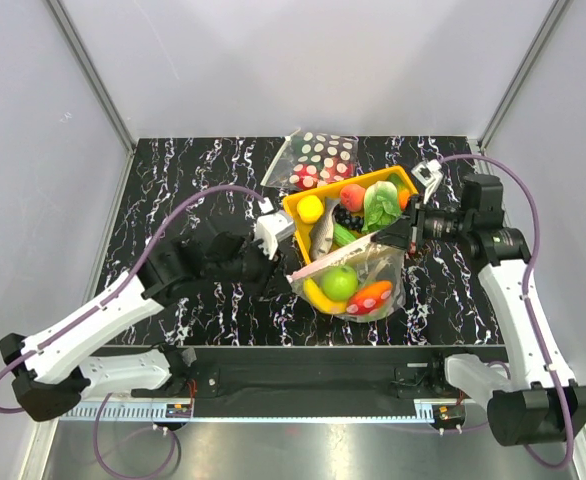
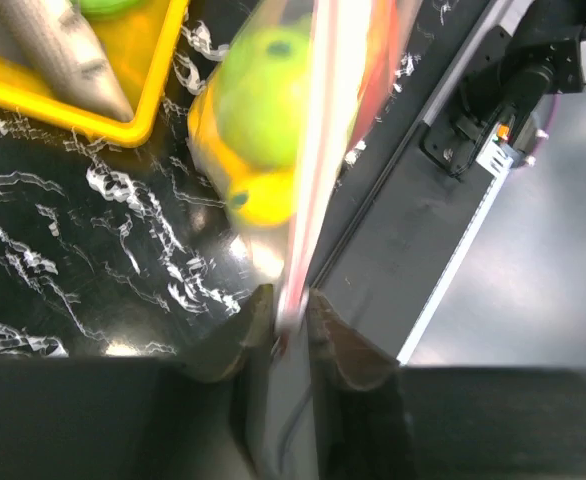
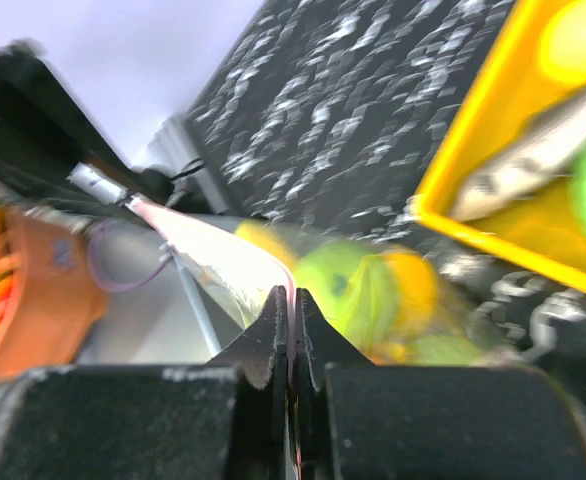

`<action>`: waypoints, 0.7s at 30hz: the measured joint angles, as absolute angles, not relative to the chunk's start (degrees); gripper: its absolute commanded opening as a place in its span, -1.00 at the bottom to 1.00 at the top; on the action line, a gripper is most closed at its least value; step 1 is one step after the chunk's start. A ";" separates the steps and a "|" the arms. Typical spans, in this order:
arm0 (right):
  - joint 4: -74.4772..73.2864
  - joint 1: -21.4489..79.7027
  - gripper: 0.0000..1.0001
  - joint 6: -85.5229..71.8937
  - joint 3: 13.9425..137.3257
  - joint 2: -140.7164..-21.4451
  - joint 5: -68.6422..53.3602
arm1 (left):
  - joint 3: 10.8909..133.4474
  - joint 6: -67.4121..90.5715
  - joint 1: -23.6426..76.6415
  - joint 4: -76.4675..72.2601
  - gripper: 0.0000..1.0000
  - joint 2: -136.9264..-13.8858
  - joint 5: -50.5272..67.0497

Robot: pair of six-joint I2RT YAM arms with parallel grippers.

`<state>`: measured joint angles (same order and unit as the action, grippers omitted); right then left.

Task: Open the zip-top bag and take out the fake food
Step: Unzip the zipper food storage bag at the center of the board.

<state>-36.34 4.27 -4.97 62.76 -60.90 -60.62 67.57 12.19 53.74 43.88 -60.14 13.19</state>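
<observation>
The zip-top bag hangs stretched between my two grippers, just in front of the yellow tray. Its pink zip strip runs from one gripper to the other. Inside it are fake food pieces: a green apple, a yellow banana and a red-orange piece. My left gripper is opening at the strip's left end. My right gripper is shut on its right end. The apple also shows in the left wrist view and, blurred, in the right wrist view.
A yellow tray behind the bag holds more toy food: a lemon, a red fruit, green leaves and a fish. A polka-dot bag lies behind the tray. The table's front rail is close in front of the bag.
</observation>
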 measured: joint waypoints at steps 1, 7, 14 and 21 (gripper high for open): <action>-36.47 3.97 -1.00 -4.47 62.59 -60.05 -59.42 | 68.75 12.43 53.69 45.54 0.08 -60.34 13.21; -36.93 1.74 -1.00 -4.12 59.83 -53.15 -57.28 | 79.57 14.87 52.47 43.59 0.51 -62.52 15.44; -37.98 1.74 -1.00 -4.03 56.82 -48.60 -58.22 | 82.35 18.00 50.13 32.60 0.50 -71.66 23.07; -38.24 1.74 -1.00 -3.75 52.58 -45.74 -60.75 | 80.18 20.38 50.11 27.94 0.43 -80.75 28.58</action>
